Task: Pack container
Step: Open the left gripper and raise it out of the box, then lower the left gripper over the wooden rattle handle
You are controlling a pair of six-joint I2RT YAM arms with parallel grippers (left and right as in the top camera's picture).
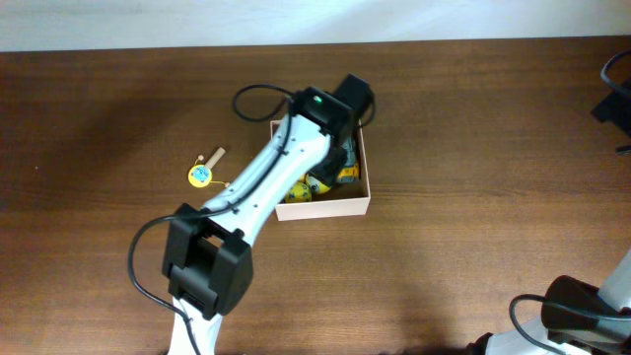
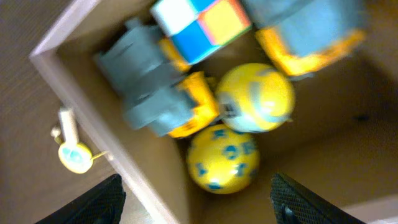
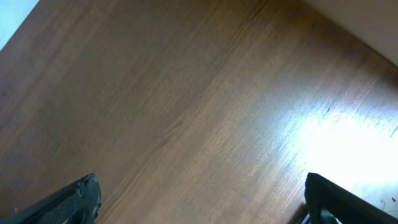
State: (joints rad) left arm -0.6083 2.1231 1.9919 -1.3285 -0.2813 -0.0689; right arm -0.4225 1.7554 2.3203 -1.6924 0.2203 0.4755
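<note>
Centrally on the brown wooden table (image 1: 473, 118) sits the container (image 1: 330, 208), a square shallow box with pale walls, its far side partly covered in the overhead view by the left arm (image 1: 266, 177) reaching over it.

The left gripper (image 2: 199, 208) hangs above the box interior. Its 2 dark fingers (image 2: 99, 202) stand well apart at the bottom of the wrist view with nothing between them.

Inside the box, the toys crowd toward 1 corner:
- a multicoloured cube (image 2: 199, 22)
- 2 grey-and-yellow toy vehicles (image 2: 155, 87)
- a yellow ball with a face (image 2: 255, 96)
- a yellow ball with blue marks (image 2: 222, 158), touching the faced ball

Bare tan floor lies open to the right of the 2 balls. Just outside the container's left wall lies a small yellow toy on a stick (image 1: 200, 174), apart from the box.

The right gripper (image 3: 205, 205) is near the table's back right corner, well away from the container. Its fingers (image 3: 74, 199) are spread fully and hold nothing. Only bare wood shows beneath them, with the table's edge in the upper right of that view.
</note>
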